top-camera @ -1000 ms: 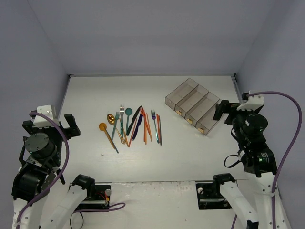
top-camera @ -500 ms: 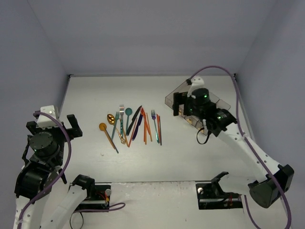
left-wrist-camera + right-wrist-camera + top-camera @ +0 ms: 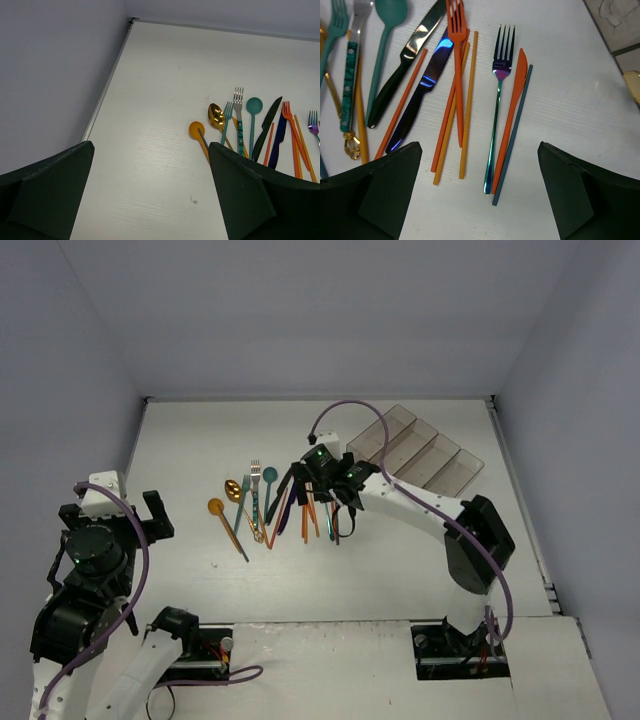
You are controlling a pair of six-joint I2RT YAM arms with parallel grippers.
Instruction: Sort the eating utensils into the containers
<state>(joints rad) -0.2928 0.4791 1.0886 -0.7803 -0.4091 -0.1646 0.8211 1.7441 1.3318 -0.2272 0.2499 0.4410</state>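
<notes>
The eating utensils [image 3: 275, 502] lie fanned out side by side mid-table: orange, teal, navy, black and gold pieces. My right gripper [image 3: 326, 500] hovers open over their right side. In the right wrist view its jaws [image 3: 479, 147] straddle the handle ends of an iridescent fork [image 3: 496, 115], an orange knife [image 3: 512, 110] and a blue-grey stick [image 3: 512, 135], touching none. The containers [image 3: 415, 450], a row of clear smoky bins, stand at the back right. My left gripper [image 3: 113, 512] hangs open at the left edge, empty [image 3: 150, 150], with an orange spoon [image 3: 196, 131] beside its right finger.
Grey walls close the table in on three sides, with the left wall [image 3: 55, 75] close to the left gripper. A purple cable [image 3: 345, 410] loops above the right wrist. The right forearm [image 3: 420, 508] stretches across the table in front of the bins.
The right arm has swung from the table's right edge, past the bins, to above the right side of the utensils. The left arm has sunk slightly. Both grippers stayed open.
</notes>
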